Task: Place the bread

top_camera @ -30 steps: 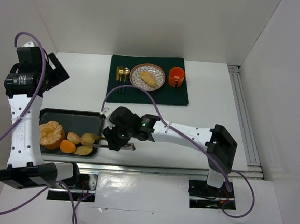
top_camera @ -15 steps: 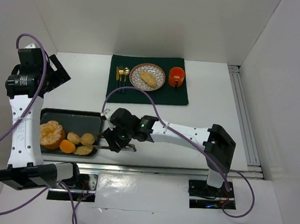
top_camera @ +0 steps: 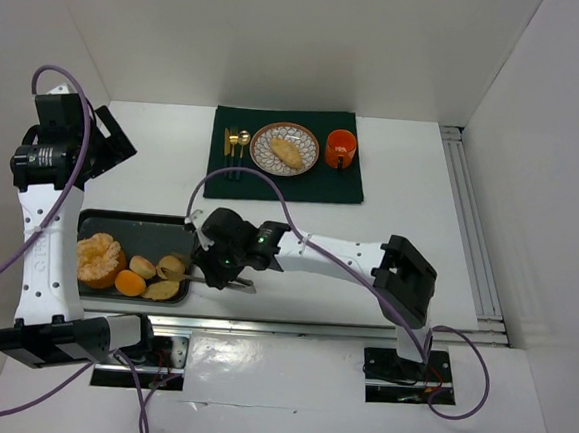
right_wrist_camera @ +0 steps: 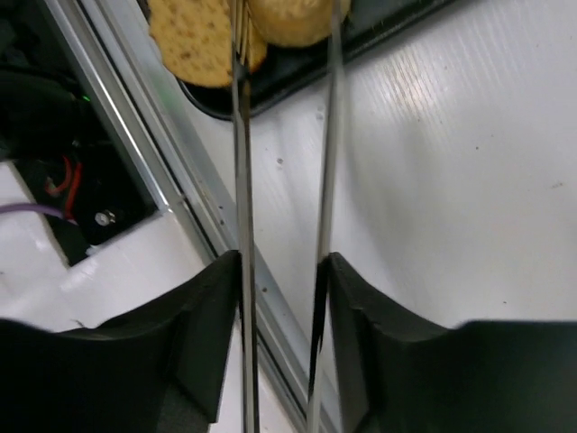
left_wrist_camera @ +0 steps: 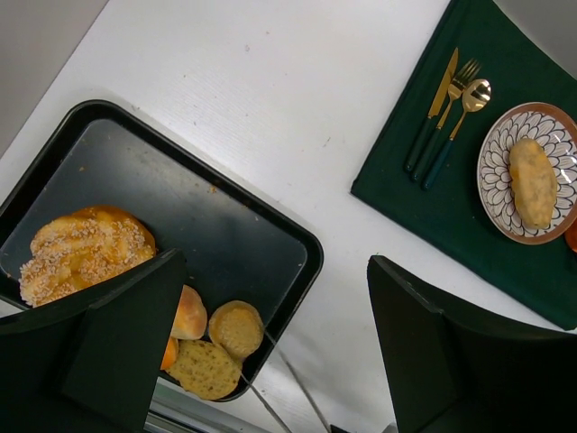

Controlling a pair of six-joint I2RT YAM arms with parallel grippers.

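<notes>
One roll (top_camera: 288, 152) is already lying on the plate (top_camera: 265, 134) on the mat (top_camera: 342, 186), while three more rolls (top_camera: 171, 266) are sitting in the tray (top_camera: 138, 227), so the job is looking part done. The right gripper (top_camera: 228, 262) is clamping a pair of tongs (right_wrist_camera: 240, 180), whose arms are straddling the nearest roll (right_wrist_camera: 290, 18); whether they are pinching it cannot be told. The left gripper (left_wrist_camera: 275, 298) is hanging wide apart, holding nothing. Lifting and carrying are remaining.
</notes>
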